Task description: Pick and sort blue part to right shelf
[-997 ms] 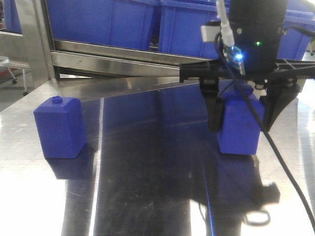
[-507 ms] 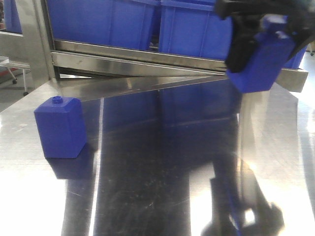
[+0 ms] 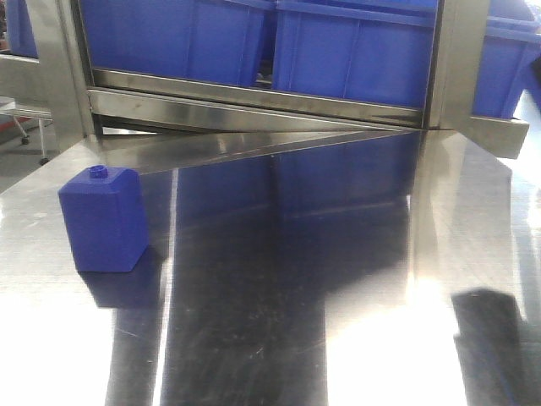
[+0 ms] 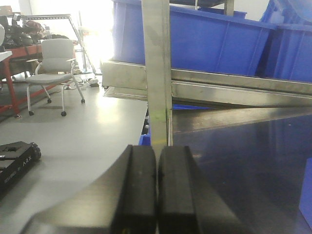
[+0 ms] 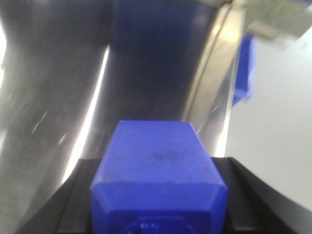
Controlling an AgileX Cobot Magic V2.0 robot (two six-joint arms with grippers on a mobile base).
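In the right wrist view the blue part fills the lower middle, seen end-on from its cap. My right gripper is shut on it, one black finger on each side, and holds it above the steel table. Neither the part nor that gripper shows in the front view. My left gripper is shut with its pads pressed together and nothing between them, near the table's left edge, in front of a steel post.
A similar blue block with a small round knob stands at the table's left. Behind the table, a steel shelf rail carries large blue bins. An office chair stands on the floor at left.
The right gripper has lifted the blue part off the table's right side, up and out of the front view. The knobbed block has not moved.
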